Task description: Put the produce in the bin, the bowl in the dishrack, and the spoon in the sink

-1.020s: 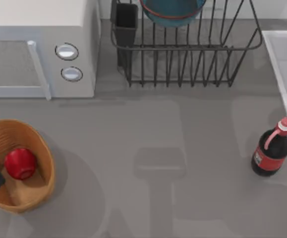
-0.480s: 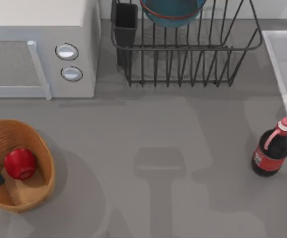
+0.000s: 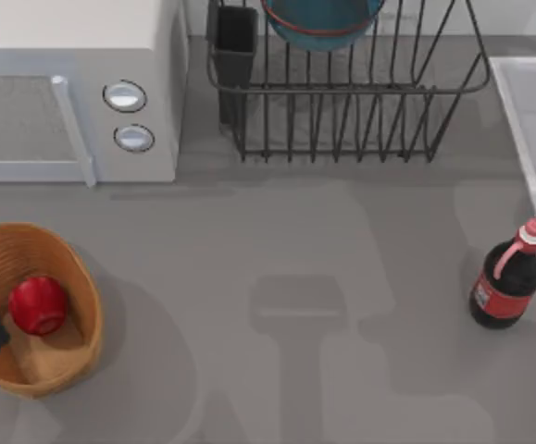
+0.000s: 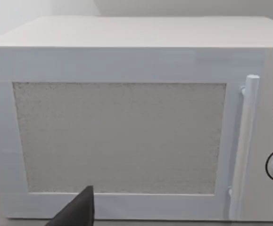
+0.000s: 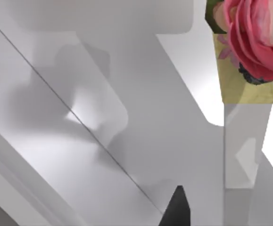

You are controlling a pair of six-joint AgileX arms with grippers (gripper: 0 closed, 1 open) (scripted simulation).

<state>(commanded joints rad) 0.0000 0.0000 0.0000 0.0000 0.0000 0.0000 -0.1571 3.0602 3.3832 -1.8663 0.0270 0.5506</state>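
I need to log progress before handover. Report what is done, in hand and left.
Done: the glossy red round produce lies inside the oval orange woven bin, and the teal-blue glazed bowl sits in the black wire dishrack. In hand: nothing I can confirm. Left: the spoon; whether it has reached the white smooth sink at the table's right I cannot tell.

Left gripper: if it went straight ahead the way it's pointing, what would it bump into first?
Probably the microwave. In the left wrist view its door fills the way ahead of the left gripper, with nothing between them, though how far off it is stays unclear.
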